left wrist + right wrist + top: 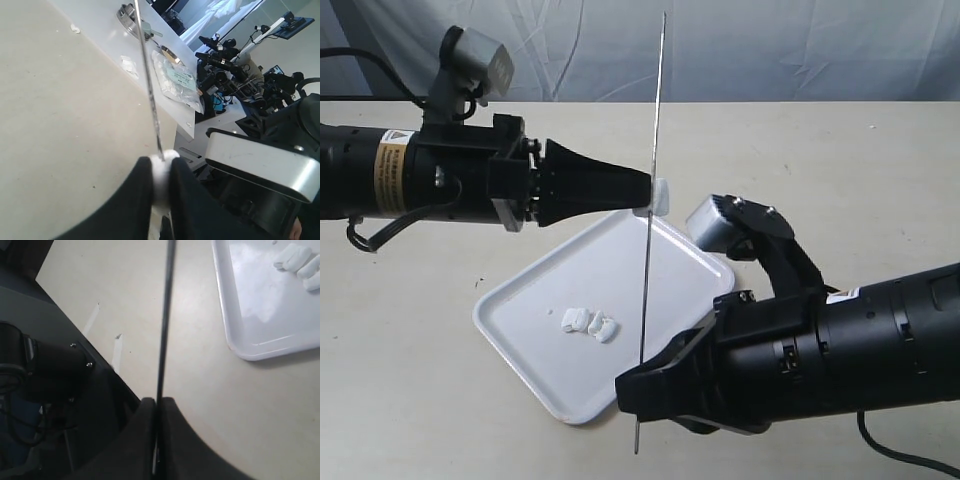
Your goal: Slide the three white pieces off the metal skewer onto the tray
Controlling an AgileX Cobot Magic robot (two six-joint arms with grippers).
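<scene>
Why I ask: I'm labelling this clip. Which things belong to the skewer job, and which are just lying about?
Job: metal skewer; skewered white piece, pinched by left end effector; loose white pieces on the tray; right end effector gripping the skewer.
Lying about: plastic bag, round metal item, both on the white bench beyond the table.

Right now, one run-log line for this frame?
right jaws: shut on thin silver metal skewer, upright | left jaws: shut on small white chunk mid-skewer | flat white plastic tray: more white chunks on it
</scene>
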